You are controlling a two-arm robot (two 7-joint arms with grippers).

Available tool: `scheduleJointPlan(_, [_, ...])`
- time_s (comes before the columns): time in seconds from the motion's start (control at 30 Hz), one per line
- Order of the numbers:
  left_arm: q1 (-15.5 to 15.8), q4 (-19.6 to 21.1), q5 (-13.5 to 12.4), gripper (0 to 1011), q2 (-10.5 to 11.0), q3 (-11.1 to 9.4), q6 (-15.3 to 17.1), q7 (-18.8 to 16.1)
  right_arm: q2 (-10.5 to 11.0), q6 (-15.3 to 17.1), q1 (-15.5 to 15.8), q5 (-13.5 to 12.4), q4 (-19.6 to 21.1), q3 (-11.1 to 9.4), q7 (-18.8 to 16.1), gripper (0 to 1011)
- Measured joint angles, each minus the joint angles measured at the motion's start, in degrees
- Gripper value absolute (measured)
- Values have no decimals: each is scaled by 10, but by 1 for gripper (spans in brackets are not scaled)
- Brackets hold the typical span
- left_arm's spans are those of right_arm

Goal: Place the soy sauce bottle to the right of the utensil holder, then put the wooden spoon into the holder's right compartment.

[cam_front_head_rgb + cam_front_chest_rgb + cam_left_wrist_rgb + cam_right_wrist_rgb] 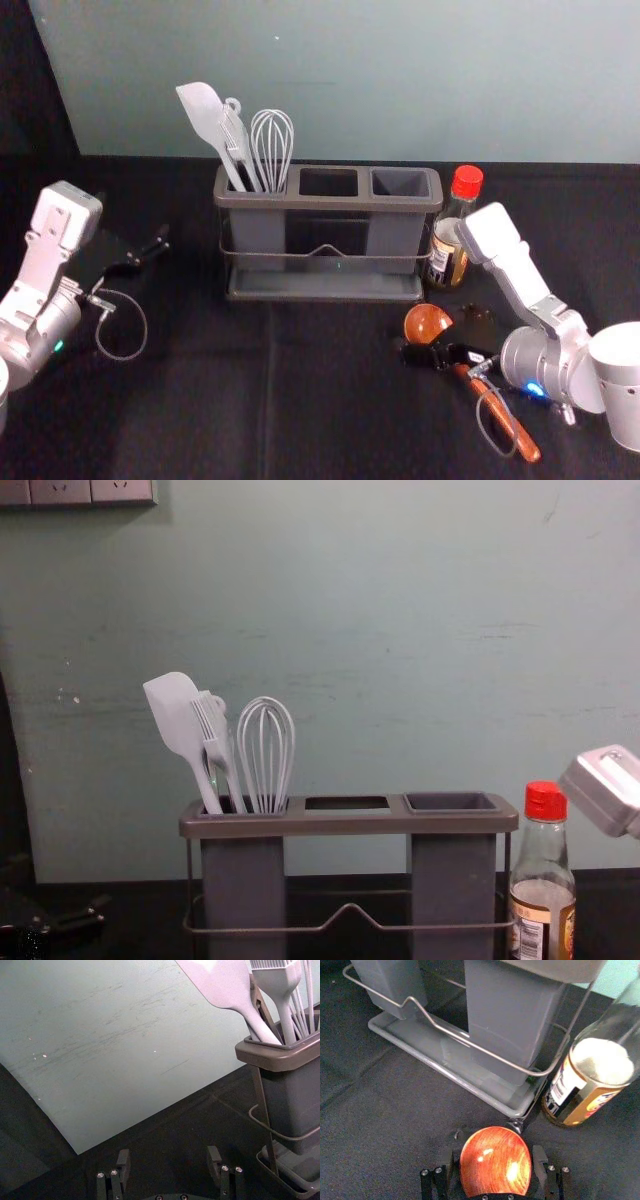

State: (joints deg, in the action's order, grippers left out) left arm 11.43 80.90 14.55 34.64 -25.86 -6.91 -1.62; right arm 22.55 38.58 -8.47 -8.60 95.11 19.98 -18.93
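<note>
The utensil holder (325, 202) stands toward the far edge of the dark-covered bench (200, 400), roughly midway between its left and right sides. Its left compartment holds a pale spatula (203, 112), a brush (212, 730) and a whisk (272, 140). The soy sauce bottle (447, 255) stands upright just beside the holder's right end, its red cap (467, 181) on top, its label turned toward the near edge.

The wooden spoon (427, 322) lies on the bench in front of the holder's right end. Its bowl is toward the holder, and its handle (510, 422) slants toward the near right corner. The right claw (436, 338) is down low over the spoon, near the bowl, with its forearm coming in from the right edge. In the right wrist view the jaws stand wide, one on each side of the round bowl (495, 1162).

The left claw (150, 252) is idle over the left part of the bench, well apart from the holder. The left wrist view shows its jaws spread wide, with dark bench cover behind the space between them.
</note>
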Motion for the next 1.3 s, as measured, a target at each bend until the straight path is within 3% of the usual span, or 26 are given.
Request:
scheduleJointPlan(0.27, [0,0,0,1005,0,0,0,0,-8,16,-9,10,-9,3,-10,1003])
scheduleJointPlan(0.6, [0,0,0,1005,0,0,0,0,-15,12,-4,17,-7,-10,-18,1002])
scheduleJointPlan(1.3, [0,0,0,1005,0,0,0,0,-21,10,-3,22,-12,-16,-28,1002])
